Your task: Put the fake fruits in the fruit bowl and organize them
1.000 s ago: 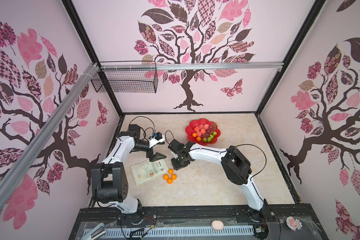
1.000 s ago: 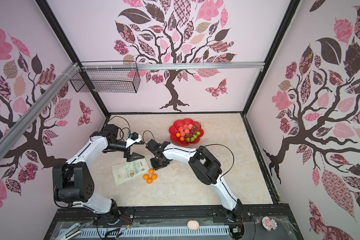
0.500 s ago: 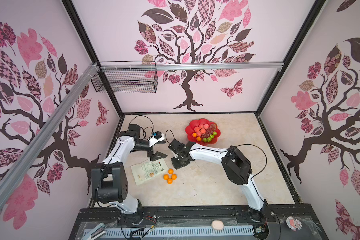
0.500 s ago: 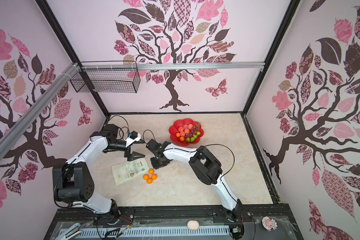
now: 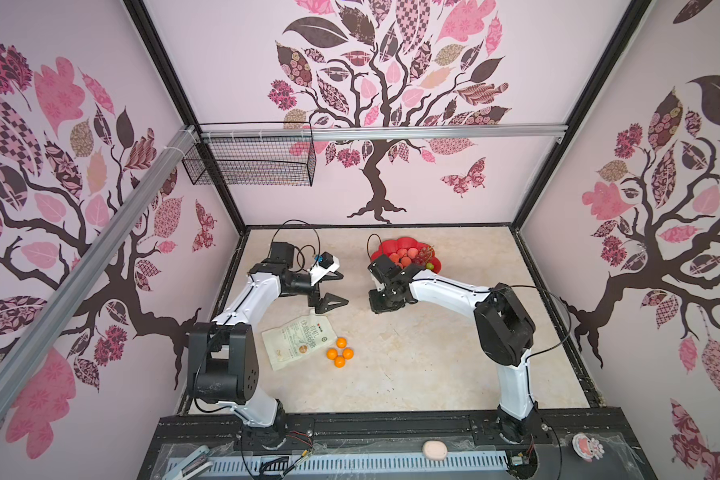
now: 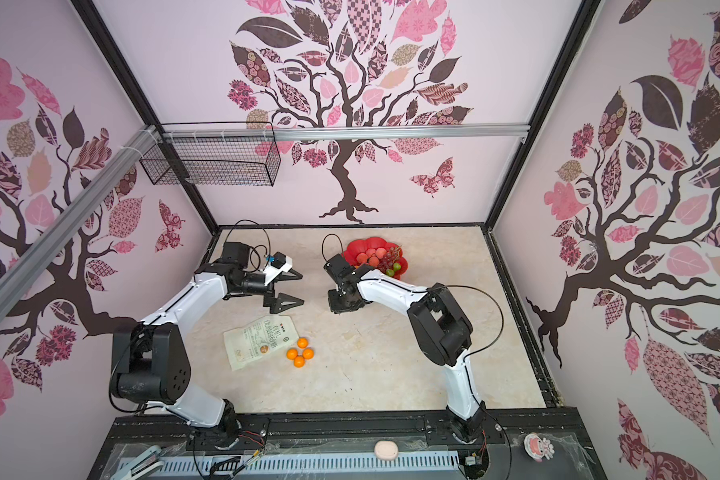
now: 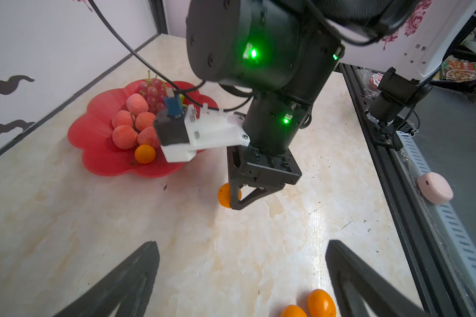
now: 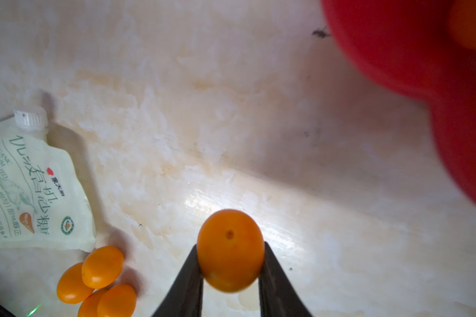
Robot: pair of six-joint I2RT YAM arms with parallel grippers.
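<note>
On the desk (image 5: 433, 365), pale and marble-patterned, the following stood or lay.

1. Fruit bowl (image 5: 385, 248): red, petal-edged, toward the back of the desk and right of centre in both top views. Inside it were several pink-red peaches (image 7: 124, 136) packed together. A purple-red grape bunch (image 7: 152, 88) lay to the right of them. Two oranges sat in front of the peaches, touching one. Green fruit (image 6: 391, 272) showed at the rim nearest the arms; its kind was too small to tell.

2. Right gripper (image 8: 230, 247): pointed downward, just outside the bowl's rim on the side facing the left arm. It pinched the held orange (image 8: 230, 249) between its two fingers (image 8: 187, 277), one on each flank. This fruit was outside the bowl.

3. Left gripper (image 7: 242, 244): spread wide with nothing between the jaws. It hung above bare desk near the right gripper, facing it, apart from every fruit.

4. Four oranges (image 5: 340, 352): a tight cluster, touching one another, on the desk toward the front and well apart from the bowl.

5. Pouch (image 5: 296, 338): white, printed, with a screw cap, lying flat. One corner was just beside the four oranges.

6. Wire basket (image 5: 250, 163): black, hung on the back wall's rail.
</note>
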